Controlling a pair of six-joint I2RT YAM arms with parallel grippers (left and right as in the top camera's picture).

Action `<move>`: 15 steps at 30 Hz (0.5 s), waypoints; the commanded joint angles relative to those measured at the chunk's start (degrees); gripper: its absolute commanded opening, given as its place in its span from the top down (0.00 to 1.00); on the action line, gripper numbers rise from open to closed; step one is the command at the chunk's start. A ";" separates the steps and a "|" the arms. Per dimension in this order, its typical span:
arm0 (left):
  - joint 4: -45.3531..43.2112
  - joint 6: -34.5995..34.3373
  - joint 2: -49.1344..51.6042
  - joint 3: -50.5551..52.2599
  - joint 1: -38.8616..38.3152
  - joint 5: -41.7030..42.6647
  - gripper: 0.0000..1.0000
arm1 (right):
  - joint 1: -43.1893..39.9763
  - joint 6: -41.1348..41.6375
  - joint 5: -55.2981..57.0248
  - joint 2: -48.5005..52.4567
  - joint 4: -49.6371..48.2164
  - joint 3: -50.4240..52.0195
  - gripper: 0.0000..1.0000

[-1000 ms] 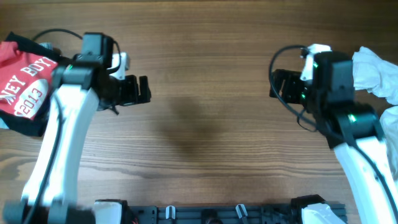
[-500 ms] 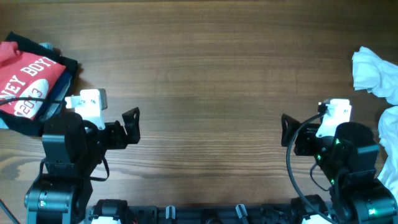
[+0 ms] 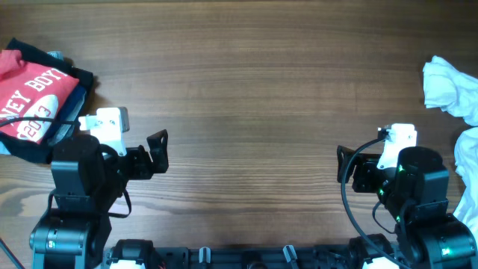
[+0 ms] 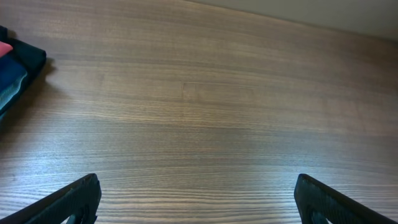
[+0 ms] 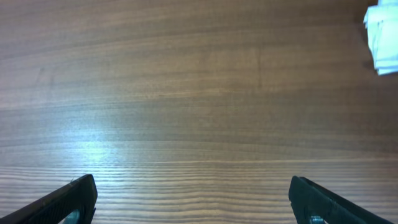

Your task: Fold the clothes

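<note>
The left pincer [image 3: 160,149] and right pincer [image 3: 345,164] stood wide, table [image 3: 246,97] stretching between. Shirt [image 3: 30,93] lay at the edge, left of the left pincer; cloth [image 3: 448,90] ahead-right of the right pincer.

1. We note bare table [image 3: 246,97] across the whole middle. The way is open between the left gripper [image 3: 159,152] and the right gripper [image 3: 343,164], both with fingers spread wide.
2. Far-left edge: the red-and-dark shirt stack [image 3: 33,93] lies close beside the left arm and blocks that corner.
3. Far-right edge: the crumpled white garment [image 3: 448,86] lies beyond the right arm and blocks that side.
</note>
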State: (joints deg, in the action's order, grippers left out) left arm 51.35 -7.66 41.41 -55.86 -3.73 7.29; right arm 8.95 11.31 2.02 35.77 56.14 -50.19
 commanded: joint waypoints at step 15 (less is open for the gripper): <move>-0.04 -0.50 0.00 0.42 0.24 -0.76 0.00 | -2.71 -12.87 -7.04 -35.58 -46.03 38.34 0.00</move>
State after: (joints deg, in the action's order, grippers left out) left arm 51.37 -7.66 41.41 -55.70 -3.73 7.09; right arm 7.35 -0.34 -2.85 1.30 13.54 -15.51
